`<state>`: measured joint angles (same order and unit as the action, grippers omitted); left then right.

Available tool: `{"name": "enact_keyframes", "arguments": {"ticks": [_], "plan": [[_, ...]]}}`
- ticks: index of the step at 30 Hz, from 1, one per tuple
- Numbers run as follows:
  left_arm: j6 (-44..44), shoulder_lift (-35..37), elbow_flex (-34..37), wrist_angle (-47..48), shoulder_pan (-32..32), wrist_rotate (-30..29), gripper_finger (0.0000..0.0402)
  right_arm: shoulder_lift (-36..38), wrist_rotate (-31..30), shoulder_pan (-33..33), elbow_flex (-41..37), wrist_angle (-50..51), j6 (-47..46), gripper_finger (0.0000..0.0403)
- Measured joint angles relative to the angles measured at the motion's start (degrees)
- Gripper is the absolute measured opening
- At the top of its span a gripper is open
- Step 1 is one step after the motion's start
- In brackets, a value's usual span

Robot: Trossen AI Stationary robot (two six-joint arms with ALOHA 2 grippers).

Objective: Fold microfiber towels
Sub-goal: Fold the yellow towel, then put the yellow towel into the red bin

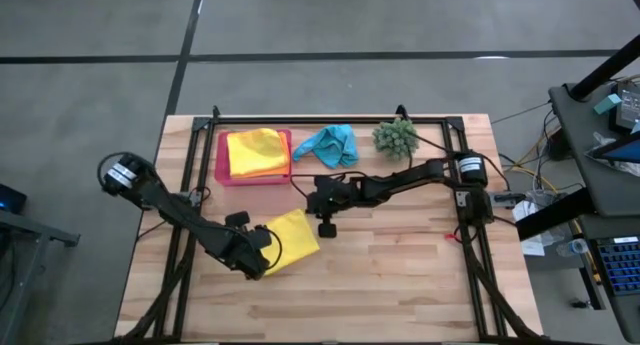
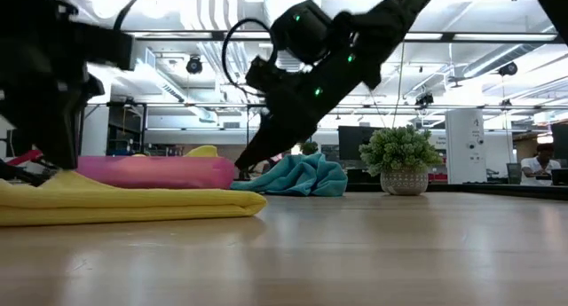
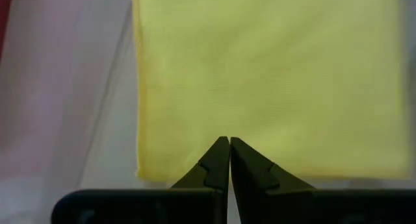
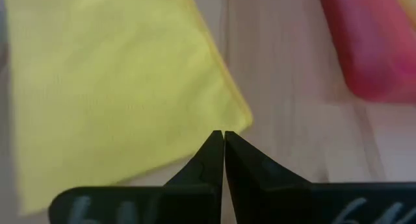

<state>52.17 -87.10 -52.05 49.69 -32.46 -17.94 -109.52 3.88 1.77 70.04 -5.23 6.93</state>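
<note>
Lying flat on the wooden table (image 1: pixel 400 275), a folded yellow towel (image 1: pixel 290 237) sits near the middle, slightly left. The left gripper (image 1: pixel 262 265) moves above its near-left edge with fingers pressed together, holding nothing; the left wrist view shows the closed tips (image 3: pixel 229 146) just over the towel's edge. The right gripper (image 1: pixel 327 225) hangs just right of the same towel, its jaws likewise shut and empty. At the far side, a pink tray (image 1: pixel 221 155) holds another yellow towel (image 1: pixel 252 145) on an orange one (image 1: pixel 268 169). A crumpled turquoise towel (image 1: pixel 330 145) lies to the tray's right, beside a spiky green plant (image 1: pixel 396 137).
</note>
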Motion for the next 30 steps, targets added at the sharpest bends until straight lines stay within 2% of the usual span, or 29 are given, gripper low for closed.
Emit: {"name": "enact_keyframes", "arguments": {"ticks": [4, 6, 12, 14, 16, 19, 21, 25, 30], "plan": [[1.4, 2.1, -2.7, 0.8, -0.6, 0.3, 0.0000, 2.6, 0.0, -0.9, 0.0, 6.1, -3.0, 0.0009], [6.4, 3.3, -3.3, 0.7, -0.8, 0.7, 0.0000, 3.4, 0.1, -1.4, 0.0, 8.9, -5.5, 0.0009], [37.2, 7.1, -1.6, 0.4, -2.3, 6.5, 0.0000, 4.1, 0.6, -2.6, -0.5, 11.4, -17.0, 0.0009], [44.2, 8.3, -0.8, -0.5, -3.9, 6.0, 0.0002, 4.1, 0.8, -2.7, -0.8, 10.8, -23.0, 0.0009], [50.2, 9.5, 0.3, -2.5, -5.4, 2.2, 0.0012, 3.9, 0.7, -2.7, -0.8, 10.4, -27.5, 0.0009], [57.3, 10.6, 2.6, -6.4, -6.4, -4.7, 0.0040, 3.5, 0.5, -2.6, -0.8, 10.5, -29.9, 0.0010], [60.4, 10.6, 4.0, -7.4, -6.5, -6.1, 0.0064, 3.5, 0.5, -2.6, -0.8, 10.5, -30.0, 0.0017], [64.6, 9.2, 5.9, -9.4, -6.2, -3.3, 0.0116, 3.5, 0.5, -2.6, -0.4, 10.5, -29.7, 0.0051], [66.6, 9.3, 7.3, -10.1, -5.5, 3.0, 0.0188, 3.5, 0.5, -2.6, -0.5, 10.8, -29.4, 0.0126]]}}
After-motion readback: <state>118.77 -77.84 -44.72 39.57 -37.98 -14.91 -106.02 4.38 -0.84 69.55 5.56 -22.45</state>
